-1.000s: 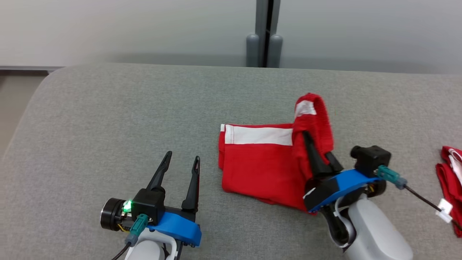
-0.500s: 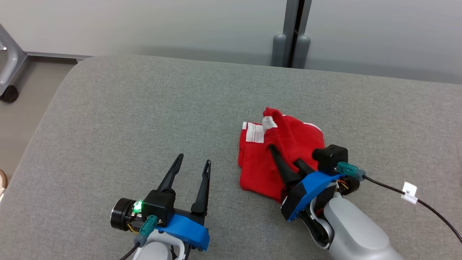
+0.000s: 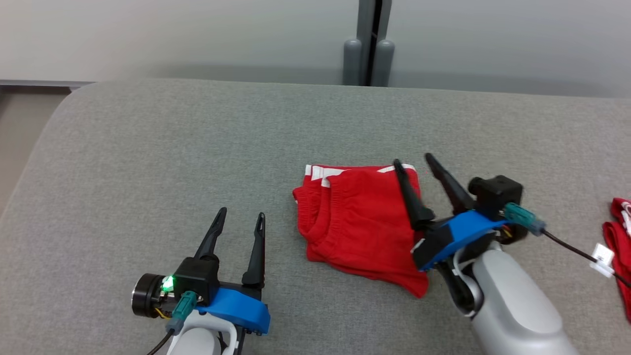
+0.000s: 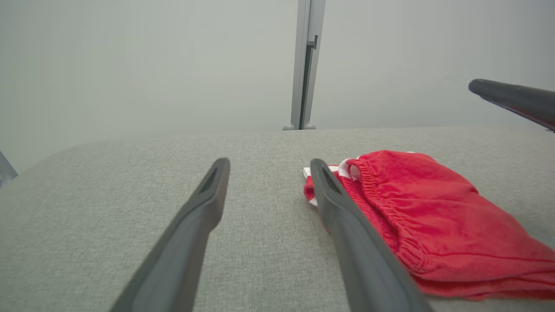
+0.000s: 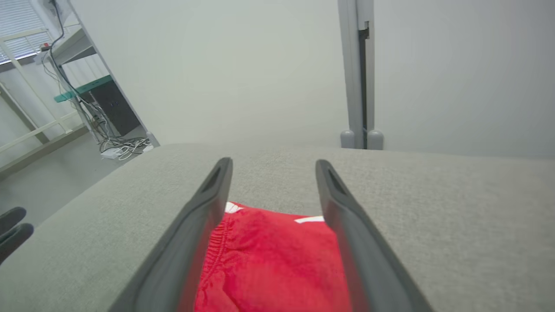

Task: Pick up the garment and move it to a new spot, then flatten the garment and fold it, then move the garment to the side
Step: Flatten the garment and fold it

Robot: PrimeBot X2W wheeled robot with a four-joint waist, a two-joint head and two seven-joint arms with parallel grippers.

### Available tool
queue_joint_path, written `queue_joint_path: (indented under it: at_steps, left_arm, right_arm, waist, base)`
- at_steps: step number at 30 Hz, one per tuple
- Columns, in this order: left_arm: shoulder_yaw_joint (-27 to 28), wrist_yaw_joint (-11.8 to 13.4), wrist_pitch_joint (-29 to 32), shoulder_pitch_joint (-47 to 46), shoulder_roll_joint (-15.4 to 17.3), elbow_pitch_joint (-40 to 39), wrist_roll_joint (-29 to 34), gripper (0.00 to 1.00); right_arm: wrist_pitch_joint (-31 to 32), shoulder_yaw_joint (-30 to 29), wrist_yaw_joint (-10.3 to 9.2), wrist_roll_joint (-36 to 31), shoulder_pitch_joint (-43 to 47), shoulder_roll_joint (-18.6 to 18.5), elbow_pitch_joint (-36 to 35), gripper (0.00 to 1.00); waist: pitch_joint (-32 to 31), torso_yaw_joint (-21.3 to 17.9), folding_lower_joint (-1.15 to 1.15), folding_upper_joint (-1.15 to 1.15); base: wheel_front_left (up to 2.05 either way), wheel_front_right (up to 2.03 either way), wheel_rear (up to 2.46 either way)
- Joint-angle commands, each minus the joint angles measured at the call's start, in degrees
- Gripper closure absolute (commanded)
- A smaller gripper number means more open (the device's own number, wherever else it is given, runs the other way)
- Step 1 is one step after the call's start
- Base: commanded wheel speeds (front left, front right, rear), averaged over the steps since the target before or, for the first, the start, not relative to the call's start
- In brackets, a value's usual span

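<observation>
The garment (image 3: 357, 222) is red with white trim and lies folded in layers on the grey table (image 3: 148, 148), near its middle. My right gripper (image 3: 414, 161) hovers over the garment's right edge, open, with nothing between its fingers. Through the right wrist view the red garment (image 5: 269, 264) lies below and between the spread fingers of that gripper (image 5: 272, 164). My left gripper (image 3: 240, 214) is open and empty, resting to the left of the garment. In the left wrist view the garment (image 4: 429, 216) sits just right of that gripper (image 4: 269, 162).
Another red and white cloth (image 3: 620, 231) lies at the table's right edge. A grey post (image 3: 368, 44) stands behind the table against the pale wall. A black cable with a white tag (image 3: 602, 257) trails from my right wrist.
My right gripper has opened and let go of the raised red flap, which now lies flat over the garment. The camera shifted between frames. The left gripper stayed open.
</observation>
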Motion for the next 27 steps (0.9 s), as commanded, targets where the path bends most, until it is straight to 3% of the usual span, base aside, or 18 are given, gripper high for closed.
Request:
queue_joint_path:
  at_steps: [1,10,27]
  left_arm:
    - [0.7,0.2,-0.2,0.2,0.0,-0.2,0.6,0.00]
    - [4.6,0.4,-0.2,1.9,0.0,-0.4,2.8,0.00]
    - [8.7,0.2,-0.2,7.5,0.0,-2.0,4.0,0.00]
  right_arm:
    - [-0.2,-2.1,-0.02,-1.9,1.7,-0.2,-0.9,0.00]
    - [-0.3,-13.4,-0.02,-10.8,10.7,-0.2,-6.9,0.00]
    - [-0.3,-12.2,-0.01,-9.4,19.0,-0.2,-8.6,0.00]
  waist:
    - [-0.2,-0.7,0.00,0.00]
    - [-1.5,-4.2,0.00,0.00]
    - [-5.1,-7.0,0.00,0.00]
  base:
    - [0.00,0.00,0.00]
    - [0.00,0.00,0.00]
    - [0.00,0.00,0.00]
